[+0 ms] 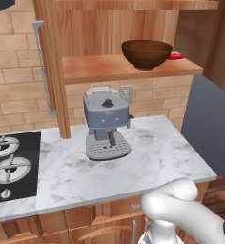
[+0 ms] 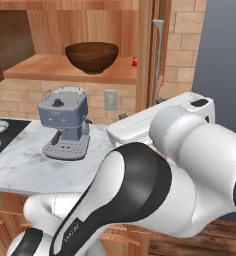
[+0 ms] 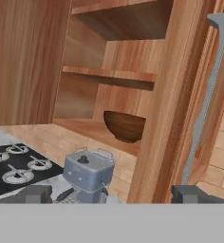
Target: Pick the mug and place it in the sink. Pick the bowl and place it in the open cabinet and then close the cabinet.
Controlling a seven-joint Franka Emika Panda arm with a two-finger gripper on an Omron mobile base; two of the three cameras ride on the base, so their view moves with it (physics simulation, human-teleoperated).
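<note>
Bowl point(image 1: 146, 53) dark brown, glossy, upright on the bottom shelf of the open wall cabinet point(image 1: 109, 69), toward the shelf's right end in the left base view; same bowl in the right base view point(image 2: 92, 56) and in the hand view point(image 3: 125, 126). Small red object point(image 1: 176, 55) just beside the bowl on the shelf, too little of it visible to name. Cabinet doors swung open: one door edge-on with a long silver bar handle point(image 1: 39, 66) at the left of the left base view, the other door's handle point(image 3: 206, 95) at the right of the hand view. An upper shelf point(image 3: 109, 74) sits above the bowl's shelf.

Gripper point(image 3: 113, 193) fingers spread wide apart, nothing between them, holding nothing; fingertips point(image 3: 35, 193) low in the hand view, well apart from the bowl.

Below the cabinet, grey-blue espresso machine point(image 1: 106, 121) stands upright on the white marble counter point(image 1: 148, 162). Wall outlet point(image 1: 127, 93) on the brick wall behind it. Black gas stovetop point(image 1: 12, 164) with silver burners to the left of the counter. Wooden under-counter cabinets point(image 1: 100, 221) below.
</note>
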